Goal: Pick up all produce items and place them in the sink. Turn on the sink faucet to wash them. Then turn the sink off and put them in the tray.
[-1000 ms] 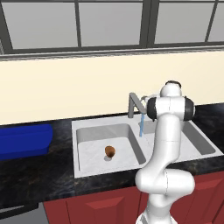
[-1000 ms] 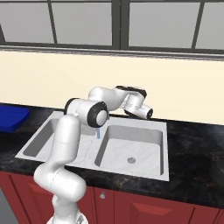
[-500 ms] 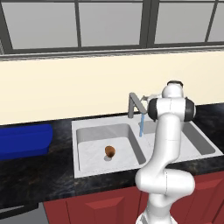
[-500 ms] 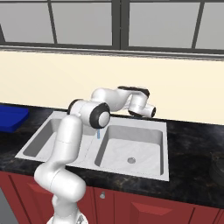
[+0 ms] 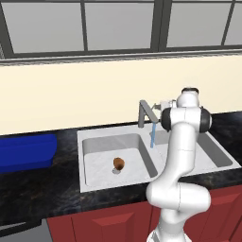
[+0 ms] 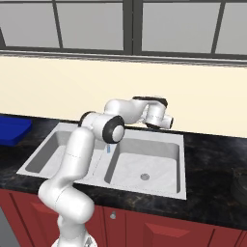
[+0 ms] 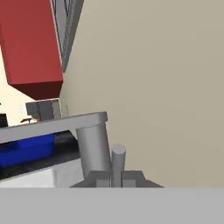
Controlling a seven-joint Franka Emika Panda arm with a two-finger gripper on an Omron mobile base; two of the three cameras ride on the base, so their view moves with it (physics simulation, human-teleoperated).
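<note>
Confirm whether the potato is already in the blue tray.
No, the potato lies in the sink's left basin, apart from the tray on the counter.

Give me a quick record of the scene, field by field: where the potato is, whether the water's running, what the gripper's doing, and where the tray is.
produce: brown-orange potato lying in the sink's left basin
sink: light grey double basin set in black counter
faucet: grey post with angled spout; blue stream of water falling from its tip
gripper: shut, up at the faucet beside a small upright grey peg; holds no produce
tray: blue, on the counter left of the sink, nothing seen in it
</note>
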